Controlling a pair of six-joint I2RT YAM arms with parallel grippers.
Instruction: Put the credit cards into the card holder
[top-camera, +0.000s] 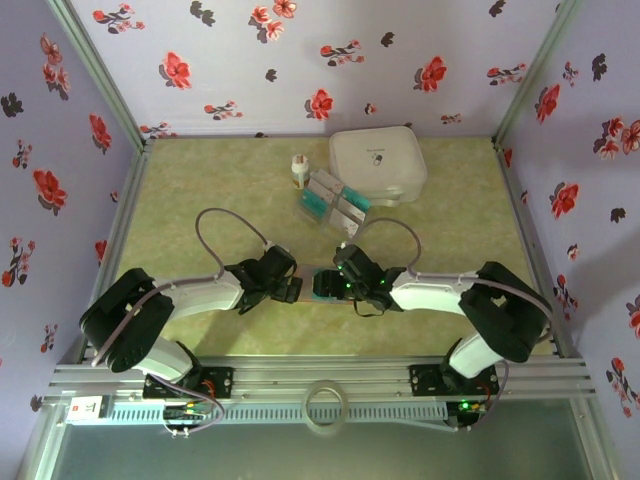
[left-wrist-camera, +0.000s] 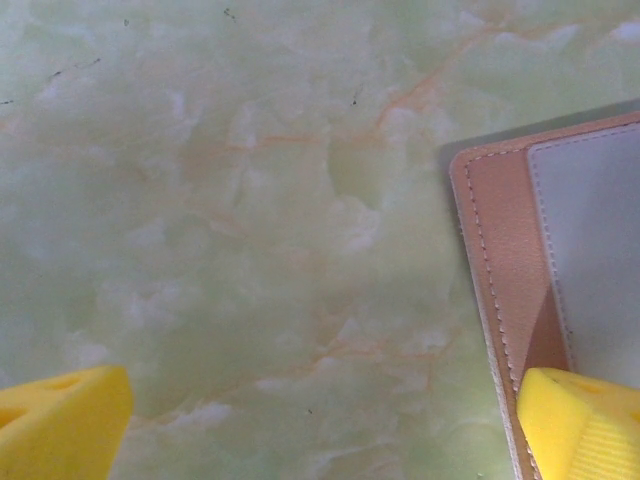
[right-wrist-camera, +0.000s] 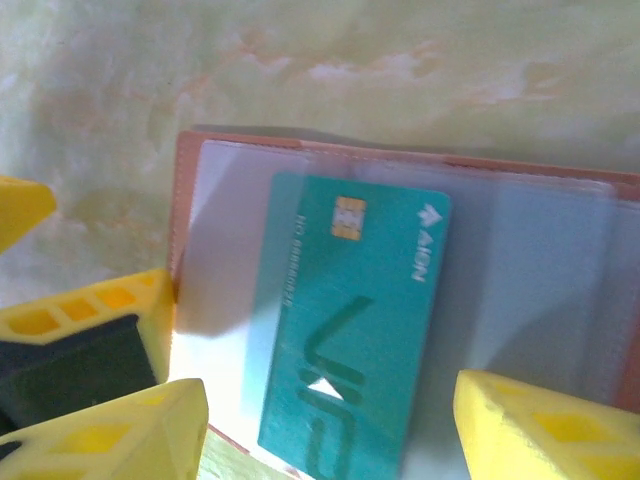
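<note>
Card holder, one only, reddish-brown, lies open and flat on the near part of the table, with the two grippers close in on either side of it. One teal card with a gold chip rests on its clear-sleeved inside, set slightly askew. The card's left edge looks hazed, as if under the plastic, but whether it is tucked in I cannot tell.

The right gripper hangs over that card with its two yellow fingers spread wider than the card, one on each side and touching neither edge. It is released and grasps nothing. The left gripper is spread wide too and carries nothing. One of its fingertips sits at the stitched edge of the card holder, and the other is over bare table well to the side. Whether that fingertip presses on the leather I cannot tell.

Farther back lies one fanned heap of credit cards, teal and white mixed. There are several, though the exact count is too small to make out. Just left of the heap stands one small white bottle. Just beyond it, at the back of the table, sits one white rounded case.
</note>
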